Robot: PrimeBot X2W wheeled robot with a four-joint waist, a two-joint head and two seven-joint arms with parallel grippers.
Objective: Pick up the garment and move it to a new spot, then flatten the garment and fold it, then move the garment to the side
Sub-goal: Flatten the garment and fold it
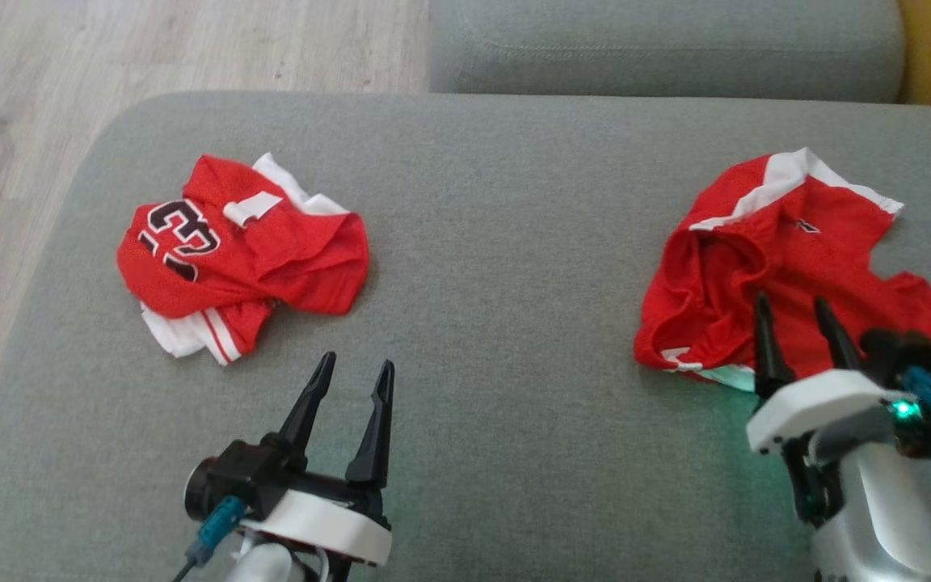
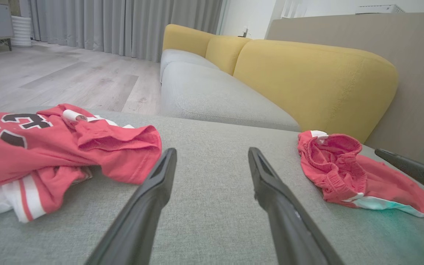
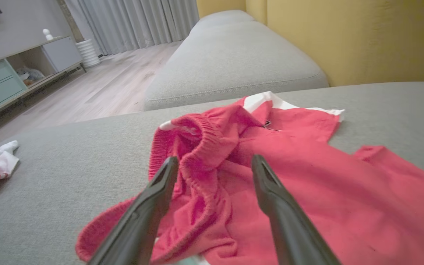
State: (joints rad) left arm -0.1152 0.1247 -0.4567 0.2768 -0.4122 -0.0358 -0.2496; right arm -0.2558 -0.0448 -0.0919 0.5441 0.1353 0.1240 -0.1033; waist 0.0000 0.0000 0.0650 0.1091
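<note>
Jaws: both pairs spread, pinching nothing | left gripper (image 1: 357, 360) over bare grey cushion (image 1: 514, 242) | right gripper (image 1: 790, 300) tips above red shorts (image 1: 805, 242) | shorts: crumpled, cushion's right side, long axis left-right, waistband toward robot's left, legs rightward | count: one shorts, one red numbered jersey (image 1: 271, 250) at left

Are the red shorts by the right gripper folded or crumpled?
Crumpled. The red shorts lie rumpled on the grey cushion, elastic waistband gaping open, no neat fold edges.
</note>
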